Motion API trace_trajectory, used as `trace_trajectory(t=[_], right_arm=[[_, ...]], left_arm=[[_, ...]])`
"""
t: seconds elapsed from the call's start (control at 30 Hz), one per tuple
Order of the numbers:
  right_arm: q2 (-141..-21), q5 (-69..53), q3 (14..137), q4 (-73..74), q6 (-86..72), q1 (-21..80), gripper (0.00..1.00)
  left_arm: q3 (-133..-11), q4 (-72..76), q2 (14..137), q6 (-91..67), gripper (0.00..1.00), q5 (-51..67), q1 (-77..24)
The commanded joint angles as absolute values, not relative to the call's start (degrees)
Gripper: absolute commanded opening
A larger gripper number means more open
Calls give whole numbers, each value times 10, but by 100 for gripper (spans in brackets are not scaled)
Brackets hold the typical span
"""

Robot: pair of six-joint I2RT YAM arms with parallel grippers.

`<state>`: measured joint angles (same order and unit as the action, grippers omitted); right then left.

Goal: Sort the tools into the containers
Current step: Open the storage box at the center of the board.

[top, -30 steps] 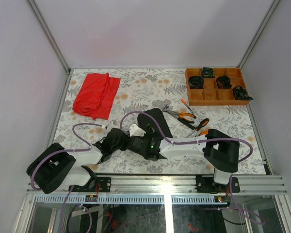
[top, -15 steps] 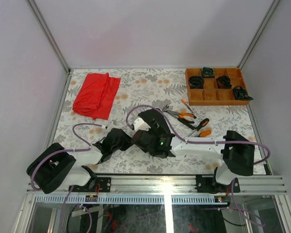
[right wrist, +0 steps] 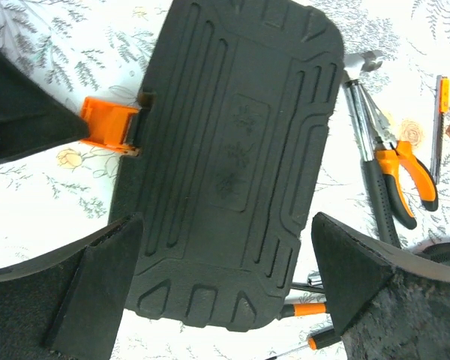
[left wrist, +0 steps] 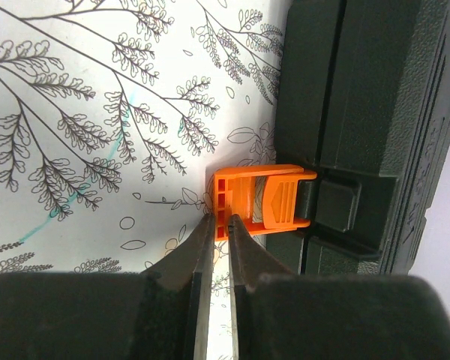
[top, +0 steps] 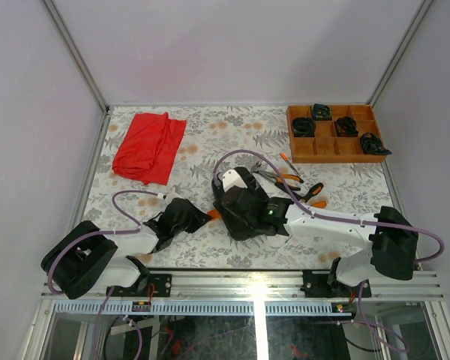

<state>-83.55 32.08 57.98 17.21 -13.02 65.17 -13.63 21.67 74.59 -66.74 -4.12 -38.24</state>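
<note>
Floral table (top: 210, 142) under me, and the black tool case (right wrist: 240, 150) lies flat on it, ribbed shell up. My right gripper (right wrist: 226, 225) hangs over the case with jaws spread wide, one finger on either side of its near end, holding nothing. My left gripper (left wrist: 219, 219) sits off the case's latch side, jaws squeezed almost together, while the hammer (right wrist: 364, 64), pliers (right wrist: 397, 169) and screwdrivers (top: 313, 192) lie loose on the table along the case's opposite side. The little orange latch (left wrist: 266, 199) sticks out from the case's edge, left fingertips right at its outer rim; touching or just short, I can't tell.
</note>
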Motion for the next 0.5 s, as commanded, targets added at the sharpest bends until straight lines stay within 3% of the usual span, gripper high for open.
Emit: trace_trajectory(t=[0.0,0.47], right_arm=[[-849,316,589,146,-115,682,99],[-978,461,602,166,-90,737,99]], left_arm=[[-117,101,765,-642,3,-69,-386],[-118,93,756,-642,1,-74,-385]])
